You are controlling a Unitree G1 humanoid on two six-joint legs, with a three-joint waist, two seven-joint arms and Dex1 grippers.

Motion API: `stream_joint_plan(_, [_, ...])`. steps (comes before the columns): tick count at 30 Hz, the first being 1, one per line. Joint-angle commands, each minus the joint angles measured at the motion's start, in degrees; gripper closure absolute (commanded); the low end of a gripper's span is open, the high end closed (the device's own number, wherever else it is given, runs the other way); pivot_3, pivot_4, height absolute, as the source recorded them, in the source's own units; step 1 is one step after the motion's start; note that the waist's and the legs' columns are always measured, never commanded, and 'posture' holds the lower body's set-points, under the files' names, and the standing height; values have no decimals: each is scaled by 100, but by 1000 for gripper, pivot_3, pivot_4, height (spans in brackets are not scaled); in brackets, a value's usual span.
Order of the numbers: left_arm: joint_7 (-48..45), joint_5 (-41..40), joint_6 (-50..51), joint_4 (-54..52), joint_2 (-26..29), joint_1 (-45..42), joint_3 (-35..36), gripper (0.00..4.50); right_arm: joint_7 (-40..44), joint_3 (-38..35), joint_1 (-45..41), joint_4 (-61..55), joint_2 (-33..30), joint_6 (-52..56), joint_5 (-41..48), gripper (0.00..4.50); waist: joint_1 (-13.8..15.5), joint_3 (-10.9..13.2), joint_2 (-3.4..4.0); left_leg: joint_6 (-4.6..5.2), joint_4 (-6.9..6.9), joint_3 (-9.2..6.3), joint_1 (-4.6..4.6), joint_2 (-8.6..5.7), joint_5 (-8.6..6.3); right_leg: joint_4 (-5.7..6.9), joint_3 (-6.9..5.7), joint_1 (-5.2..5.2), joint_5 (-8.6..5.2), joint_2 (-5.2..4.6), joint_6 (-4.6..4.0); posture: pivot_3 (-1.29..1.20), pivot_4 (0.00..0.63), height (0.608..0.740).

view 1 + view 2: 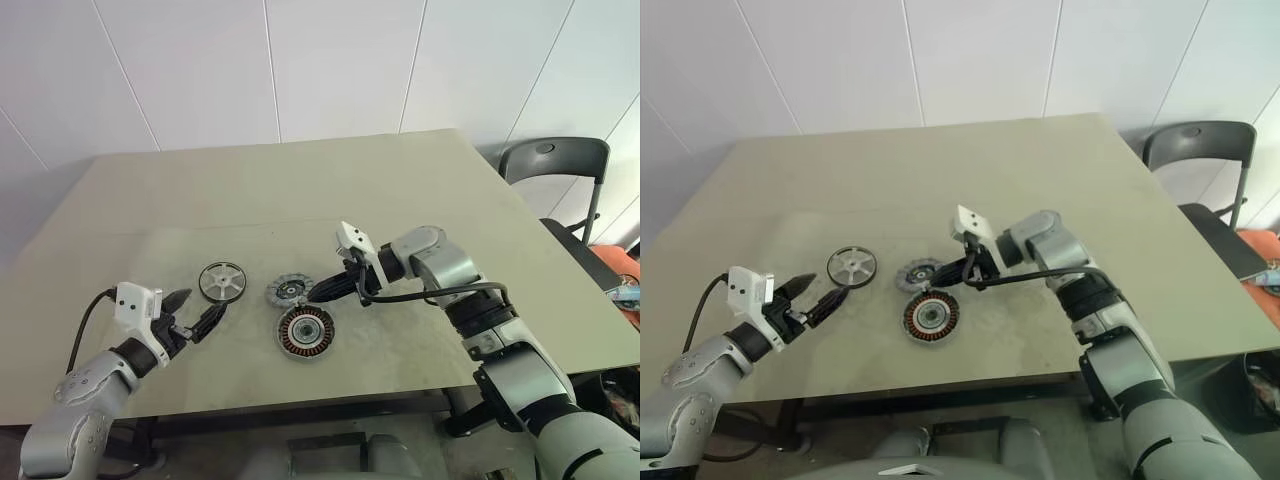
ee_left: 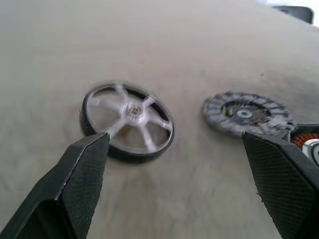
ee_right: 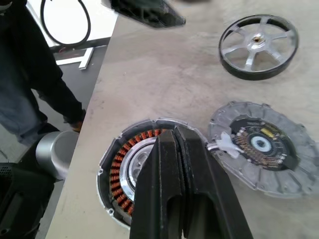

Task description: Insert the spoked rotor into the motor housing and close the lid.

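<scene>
The spoked rotor [image 1: 221, 281] lies flat on the table, pale spokes inside a dark rim. To its right lies the ribbed grey lid [image 1: 288, 292], and just in front of that sits the motor housing [image 1: 305, 332] with its copper windings showing. My left gripper [image 1: 197, 310] is open, low over the table just short of the rotor [image 2: 128, 121], fingers spread wide. My right gripper [image 3: 175, 130] is shut with nothing in it, hovering over the gap between the housing [image 3: 124, 174] and the lid [image 3: 261, 147].
The three parts lie close together near the front edge of the beige table [image 1: 300, 190]. A dark chair [image 1: 555, 160] stands past the table's right side. A person's legs [image 3: 30, 99] stand by the table's front edge.
</scene>
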Motion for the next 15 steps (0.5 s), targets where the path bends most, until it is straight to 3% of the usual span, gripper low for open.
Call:
stream_joint_plan(1, [654,-852,1346,-345,173,-260,433,0,71,-205,-132,-473,-138,118,246,3896,-11,4,2,0,0,0,0,0,0,1,0,-1,-1,1,1,0,0,740])
stream_joint_plan(7, [2039,-2164,2008,233,-540,-1061,1483,0,73,-298,-166,-759,-360,143,369,1936,-2,1,-5,-1,3,-2,0,0,0,-2,0,2,0,0,1,0,0,740])
stream_joint_plan(12, [2670,-3370,2360,704,-855,-1247,1878,0,154,-276,-127,-985,-454,350,534,247,-11,0,-13,0,3,2,-4,-1,-1,-9,1,0,8,-4,-2,0,0,740])
stream_joint_plan(13, [2722,-3475,2409,778,-850,-1212,1886,0,127,-276,-123,-1018,-453,344,551,10,-11,1,-14,1,3,3,-4,0,-2,-9,1,0,15,-4,-13,0,0,740])
stream_joint_plan(15, [2693,-3565,2350,962,-885,-1141,1885,0,66,-276,-116,-1068,-447,369,579,10,-7,0,-14,1,2,4,-6,-1,-2,-9,1,-2,15,-4,-13,0,0,740])
